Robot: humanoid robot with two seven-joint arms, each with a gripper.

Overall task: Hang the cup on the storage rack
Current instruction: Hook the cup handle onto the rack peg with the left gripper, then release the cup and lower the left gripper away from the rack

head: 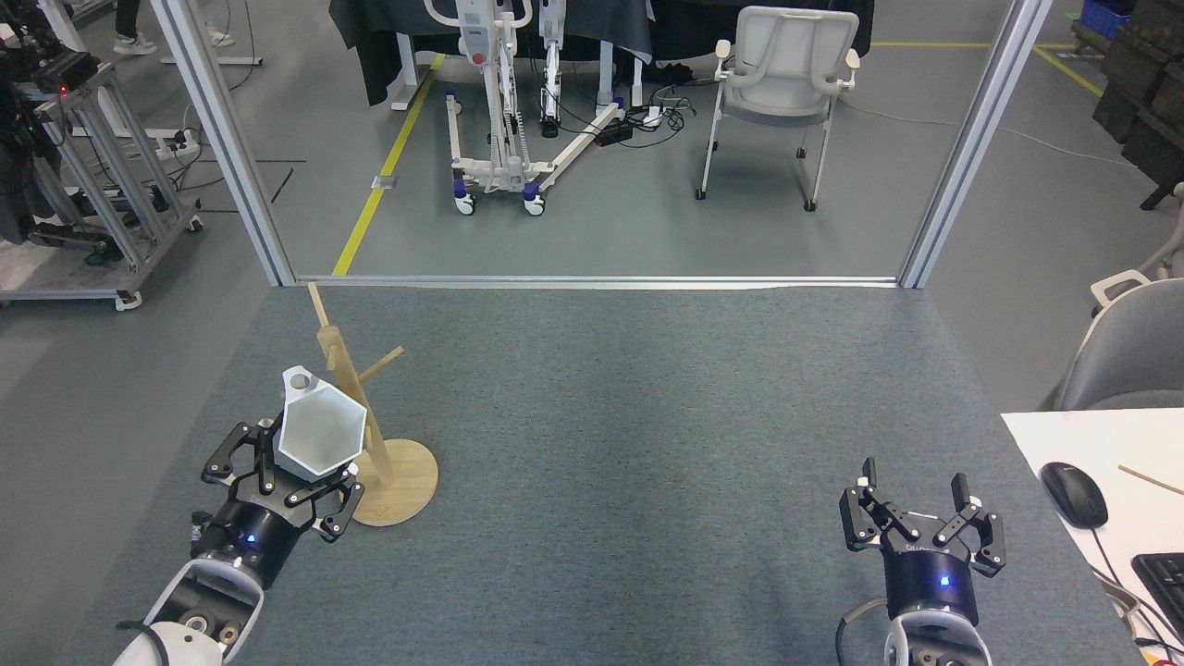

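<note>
While your left gripper [282,481] pinched the cup [322,432] against the rack [370,435] near the table's left edge, the tab hole needed aligning with a peg; right gripper [920,527] sat spread.

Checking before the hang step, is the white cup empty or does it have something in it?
Empty: the cup, held in the left claw, shows only bare white inner walls through its hexagonal mouth.

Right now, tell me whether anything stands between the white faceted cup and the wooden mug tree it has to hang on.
Nothing visible does. The white faceted plastic cup, held in the left claw, already overlaps the light wooden mug tree in the head view, its holed tab by the post. Whether they touch cannot be told.
</note>
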